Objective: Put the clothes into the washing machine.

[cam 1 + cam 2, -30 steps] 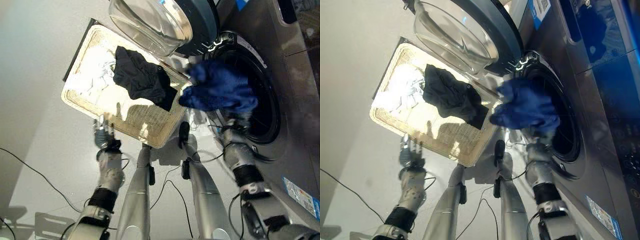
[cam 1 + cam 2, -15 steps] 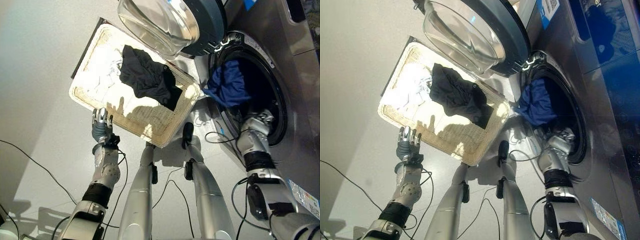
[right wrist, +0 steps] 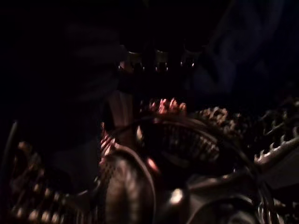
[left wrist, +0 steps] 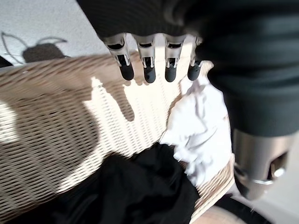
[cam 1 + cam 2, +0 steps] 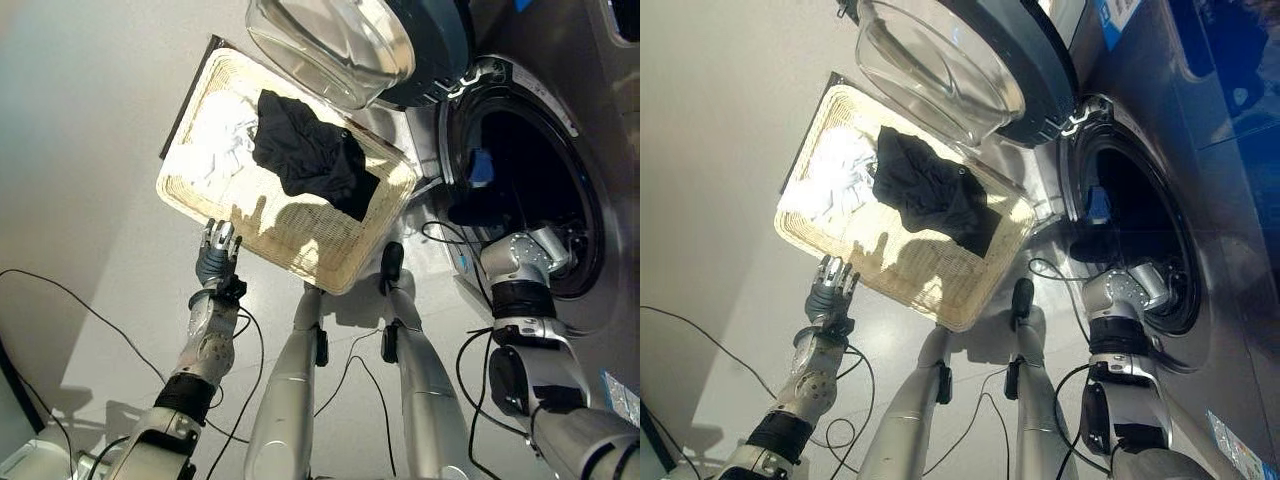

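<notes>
The left hand [image 5: 216, 256] hovers over the near edge of the wicker laundry basket [image 5: 300, 255], fingers [image 4: 146, 70] held straight and spread in a row, gripping nothing; in its wrist view the dark tips hang above the woven bottom without touching it. Inside the basket lie a black garment [image 5: 312, 158], draped across the middle, and a crumpled white garment [image 5: 226, 140] just beside it toward the far-left corner, the two touching.

The right arm reaches through the open mouth of the washing machine [image 5: 560, 120], and the right hand [image 3: 156, 63] is deep in the dark drum. Its wrist view is too dim to tell whether the fingers are straight or curled, or whether they touch anything. A blue garment [image 5: 481, 167] shows as a small patch inside the drum, above the right forearm. The machine's round glass door [image 5: 335, 45] stands swung open over the basket's far side.
</notes>
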Robot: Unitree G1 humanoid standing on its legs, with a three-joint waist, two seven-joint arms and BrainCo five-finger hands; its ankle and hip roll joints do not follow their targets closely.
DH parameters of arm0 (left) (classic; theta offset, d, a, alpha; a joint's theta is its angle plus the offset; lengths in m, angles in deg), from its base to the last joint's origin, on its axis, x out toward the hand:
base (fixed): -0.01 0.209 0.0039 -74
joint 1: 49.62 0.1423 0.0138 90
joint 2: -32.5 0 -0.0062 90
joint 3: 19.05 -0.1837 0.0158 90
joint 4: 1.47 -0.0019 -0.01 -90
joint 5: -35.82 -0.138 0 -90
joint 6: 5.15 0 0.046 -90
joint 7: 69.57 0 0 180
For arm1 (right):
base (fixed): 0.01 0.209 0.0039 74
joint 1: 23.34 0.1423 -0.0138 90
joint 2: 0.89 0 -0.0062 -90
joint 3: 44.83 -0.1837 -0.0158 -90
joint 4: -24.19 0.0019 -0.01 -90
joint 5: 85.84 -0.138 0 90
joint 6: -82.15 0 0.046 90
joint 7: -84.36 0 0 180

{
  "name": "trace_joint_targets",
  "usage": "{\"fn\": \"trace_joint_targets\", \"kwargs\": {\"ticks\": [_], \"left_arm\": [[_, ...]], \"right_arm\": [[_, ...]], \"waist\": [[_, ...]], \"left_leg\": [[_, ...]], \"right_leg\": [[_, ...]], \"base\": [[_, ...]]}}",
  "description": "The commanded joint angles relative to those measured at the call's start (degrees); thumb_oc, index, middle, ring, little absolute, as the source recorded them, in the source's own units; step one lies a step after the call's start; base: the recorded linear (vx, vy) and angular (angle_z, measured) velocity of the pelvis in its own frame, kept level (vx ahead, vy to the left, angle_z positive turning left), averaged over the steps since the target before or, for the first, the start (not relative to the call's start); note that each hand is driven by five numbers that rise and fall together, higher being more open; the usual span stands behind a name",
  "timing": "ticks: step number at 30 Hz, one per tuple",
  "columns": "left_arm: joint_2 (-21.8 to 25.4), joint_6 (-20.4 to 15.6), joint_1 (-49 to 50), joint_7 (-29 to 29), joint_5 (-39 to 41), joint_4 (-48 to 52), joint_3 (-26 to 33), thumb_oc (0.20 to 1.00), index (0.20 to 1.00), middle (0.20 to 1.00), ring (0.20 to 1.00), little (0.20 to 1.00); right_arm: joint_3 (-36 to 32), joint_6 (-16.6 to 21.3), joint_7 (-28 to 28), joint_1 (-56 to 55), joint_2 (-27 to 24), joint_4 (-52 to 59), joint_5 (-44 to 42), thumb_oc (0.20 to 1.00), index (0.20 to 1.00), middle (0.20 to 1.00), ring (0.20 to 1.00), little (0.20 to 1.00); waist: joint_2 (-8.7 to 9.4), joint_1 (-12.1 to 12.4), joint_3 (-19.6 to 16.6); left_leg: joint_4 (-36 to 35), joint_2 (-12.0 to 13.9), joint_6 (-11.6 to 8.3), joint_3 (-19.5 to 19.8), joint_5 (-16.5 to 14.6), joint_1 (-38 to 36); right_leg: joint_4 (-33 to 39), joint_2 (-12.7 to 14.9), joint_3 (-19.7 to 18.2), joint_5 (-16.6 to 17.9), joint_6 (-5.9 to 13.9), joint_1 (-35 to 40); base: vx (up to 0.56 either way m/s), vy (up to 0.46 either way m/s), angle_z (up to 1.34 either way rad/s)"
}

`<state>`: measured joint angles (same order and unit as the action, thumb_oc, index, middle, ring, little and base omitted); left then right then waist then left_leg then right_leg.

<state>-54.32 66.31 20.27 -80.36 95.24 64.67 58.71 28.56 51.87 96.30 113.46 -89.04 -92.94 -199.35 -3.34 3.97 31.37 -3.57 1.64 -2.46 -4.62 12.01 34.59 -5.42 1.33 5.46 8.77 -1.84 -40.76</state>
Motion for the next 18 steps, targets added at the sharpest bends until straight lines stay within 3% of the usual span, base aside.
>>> {"fn": "trace_joint_targets", "kwargs": {"ticks": [1, 2, 4, 6, 11, 14, 16, 17, 18], "left_arm": [[-0.3, -0.4, 0.8, -0.8, -5.0, 3.3, 0.8, 1.0, 1.0, 1.0, 1.0, 1.0], [-0.4, -0.9, 0.2, -1.8, -7.4, 3.3, -0.3, 1.0, 1.0, 1.0, 1.0, 1.0], [-0.3, -1.8, -0.1, -3.1, -9.9, 2.9, -1.1, 1.0, 1.0, 1.0, 1.0, 1.0], [0.1, -4.4, -0.4, -8.1, -17.0, 2.5, -2.0, 1.0, 1.0, 1.0, 1.0, 1.0], [1.0, -7.6, -0.1, -16.4, -27.4, 3.7, -1.4, 1.0, 1.0, 1.0, 1.0, 1.0], [1.9, -8.4, 0.2, -27.5, -38.3, 3.7, -1.5, 1.0, 1.0, 1.0, 1.0, 1.0], [2.4, -6.2, 0.2, -33.8, -46.4, 4.0, -1.3, 1.0, 1.0, 1.0, 1.0, 1.0], [3.8, -2.6, -0.4, -38.4, -52.9, 3.3, -1.8, 1.0, 1.0, 1.0, 1.0, 1.0], [3.8, -2.6, -0.4, -38.4, -52.9, 3.3, -1.8, 1.0, 1.0, 1.0, 1.0, 1.0]], "right_arm": [[-1.0, 0.5, -2.4, -4.7, -7.9, 6.6, 0.5, 1.0, 1.0, 1.0, 1.0, 1.0], [2.2, -5.1, -1.1, -4.3, -7.9, 1.2, 3.0, 1.0, 1.0, 1.0, 1.0, 1.0], [3.9, -8.3, 1.4, -4.3, -7.4, -1.3, 7.9, 1.0, 1.0, 1.0, 1.0, 1.0], [7.0, -15.9, 4.1, -7.0, -5.8, -4.3, 20.4, 1.0, 1.0, 1.0, 1.0, 1.0], [11.0, -21.4, 1.7, -12.2, -2.4, -3.1, 27.5, 1.0, 1.0, 1.0, 1.0, 1.0], [15.8, -23.6, -1.8, -18.2, 0.7, -2.3, 31.6, 1.0, 1.0, 1.0, 1.0, 1.0], [18.6, -24.3, -0.8, -20.5, 1.5, -1.1, 35.8, 1.0, 1.0, 1.0, 1.0, 1.0], [20.1, -25.2, -1.4, -21.8, 1.5, -1.2, 38.1, 1.0, 1.0, 1.0, 1.0, 1.0], [20.1, -25.2, -1.4, -21.8, 1.5, -1.2, 38.1, 1.0, 1.0, 1.0, 1.0, 1.0]], "waist": [[0.37, -3.5, -1.6], [-0.1, -3.2, -1.6], [-0.47, -3.1, -1.6], [-0.66, -3.2, -1.6], [-0.54, -3.8, -1.6], [-0.25, -4.5, -1.6], [-0.05, -5.0, -1.6], [0.0, -5.3, -1.6], [0.0, -5.3, -1.6]], "left_leg": [[3.2, -4.0, 0.07, -0.2, -2.8, 0.8], [2.9, -4.1, 0.14, -0.2, -2.4, 1.2], [2.7, -4.1, 0.11, -0.3, -2.2, 1.5], [2.1, -4.0, -0.03, -0.3, -2.1, 1.2], [1.7, -3.9, -0.09, -0.9, -1.0, 2.7], [1.8, -3.8, -0.08, -1.1, -0.9, 3.1], [2.0, -3.7, -0.13, -1.4, -1.0, 3.1], [2.4, -3.6, -0.31, -1.7, -1.0, 3.3], [2.4, -3.6, -0.31, -1.7, -1.0, 3.3]], "right_leg": [[5.4, 2.0, 2.1, 4.3, 6.25, 4.2], [5.5, 2.2, 2.4, 4.5, 6.2, 3.8], [5.6, 2.2, 2.6, 4.6, 6.18, 3.6], [5.8, 2.0, 2.7, 4.2, 6.14, 3.8], [6.0, 1.8, 2.4, 4.8, 5.74, 2.2], [5.9, 1.5, 1.8, 4.6, 5.45, 1.7], [5.9, 1.4, 1.4, 4.6, 5.4, 1.6], [5.7, 1.4, 1.3, 4.5, 5.37, 1.5], [5.7, 1.4, 1.3, 4.5, 5.37, 1.5]], "base": [[0.0, 0.0, 0.0], [0.0, 0.0, 0.0], [0.0, 0.046, 0.03], [0.01, 0.074, 0.02], [-0.02, 0.06, 0.0], [-0.03, 0.091, -0.05], [-0.03, 0.097, -0.03], [-0.02, 0.07, -0.05], [-0.01, 0.113, -0.13]]}}
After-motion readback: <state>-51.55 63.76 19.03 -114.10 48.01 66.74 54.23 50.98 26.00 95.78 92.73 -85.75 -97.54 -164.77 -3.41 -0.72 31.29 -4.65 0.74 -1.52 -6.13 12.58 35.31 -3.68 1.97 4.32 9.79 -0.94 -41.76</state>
